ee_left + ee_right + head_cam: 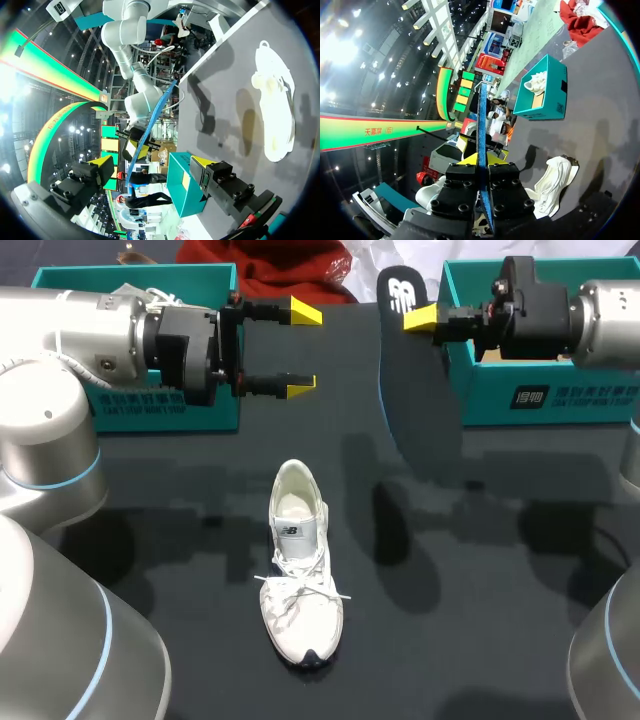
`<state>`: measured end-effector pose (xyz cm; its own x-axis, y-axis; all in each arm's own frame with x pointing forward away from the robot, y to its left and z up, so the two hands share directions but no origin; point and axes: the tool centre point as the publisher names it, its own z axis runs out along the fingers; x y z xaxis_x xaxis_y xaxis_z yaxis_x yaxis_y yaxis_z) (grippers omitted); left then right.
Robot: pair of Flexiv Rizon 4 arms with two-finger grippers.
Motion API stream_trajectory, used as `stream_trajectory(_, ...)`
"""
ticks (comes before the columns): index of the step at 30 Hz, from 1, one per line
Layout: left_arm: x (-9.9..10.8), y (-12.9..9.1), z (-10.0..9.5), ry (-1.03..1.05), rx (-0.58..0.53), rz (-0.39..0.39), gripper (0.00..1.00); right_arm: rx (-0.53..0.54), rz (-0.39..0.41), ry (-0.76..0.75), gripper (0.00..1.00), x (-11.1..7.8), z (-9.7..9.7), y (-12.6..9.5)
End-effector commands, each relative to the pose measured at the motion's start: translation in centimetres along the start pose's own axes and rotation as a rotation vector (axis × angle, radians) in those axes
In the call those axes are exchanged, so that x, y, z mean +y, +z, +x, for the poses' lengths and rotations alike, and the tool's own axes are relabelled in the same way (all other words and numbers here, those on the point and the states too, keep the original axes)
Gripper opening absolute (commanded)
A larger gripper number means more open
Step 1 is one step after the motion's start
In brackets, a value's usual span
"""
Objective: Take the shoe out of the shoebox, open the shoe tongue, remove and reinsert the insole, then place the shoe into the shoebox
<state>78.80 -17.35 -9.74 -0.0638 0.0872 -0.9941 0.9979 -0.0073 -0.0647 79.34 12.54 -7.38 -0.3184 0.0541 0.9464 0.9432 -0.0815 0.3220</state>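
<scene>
Right gripper (420,317): my jaws pinch the insole (410,390), which hangs beyond the shoe (299,565), to its right | left gripper (303,349): my jaws wide, nothing between them, beyond the shoe's heel | shoe: upright on the table (480,590), toe toward me.

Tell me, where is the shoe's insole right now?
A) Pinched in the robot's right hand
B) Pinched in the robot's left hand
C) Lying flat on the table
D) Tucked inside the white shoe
A: the right hand is shut on the dark insole and holds it up above the table, while the white shoe lies on the table and the left hand is open and empty.
</scene>
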Motion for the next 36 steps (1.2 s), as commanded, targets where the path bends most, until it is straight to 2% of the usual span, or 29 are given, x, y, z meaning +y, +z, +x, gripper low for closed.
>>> stream_trajectory(1,0.0,0.2,0.1,0.001,-0.001,-0.001,1.00,-0.002,0.000,0.001,0.00,-0.1,0.0,-0.1)
stream_trajectory(2,-0.1,0.6,0.1,0.001,-0.009,0.013,1.00,-0.002,0.000,0.001,0.00,-0.1,0.0,-0.1)
stream_trajectory(6,-0.6,1.8,0.2,0.075,-0.019,-0.025,1.00,-0.023,-0.032,0.120,0.00,0.8,-1.0,2.0)
stream_trajectory(9,-0.7,2.4,0.2,0.129,-0.024,-0.054,1.00,-0.008,-0.042,0.182,0.00,1.1,-1.5,2.6)
stream_trajectory(18,0.3,3.9,0.6,0.167,-0.025,-0.075,1.00,-0.002,-0.031,0.265,0.00,1.8,-2.7,4.4)
stream_trajectory(20,0.5,4.1,0.5,0.163,-0.028,-0.075,0.84,-0.004,-0.030,0.272,0.00,1.8,-3.0,4.6)
stream_trajectory(24,0.6,4.5,0.5,0.164,-0.029,-0.074,0.67,-0.011,-0.037,0.298,0.00,1.7,-3.5,4.7)
stream_trajectory(26,0.6,4.8,0.6,0.164,-0.026,-0.072,0.51,-0.019,-0.046,0.309,0.00,1.8,-3.6,4.8)
stream_trajectory(36,0.9,5.2,1.0,0.157,-0.015,-0.067,0.46,-0.035,-0.074,0.324,0.00,2.1,-4.1,5.1)
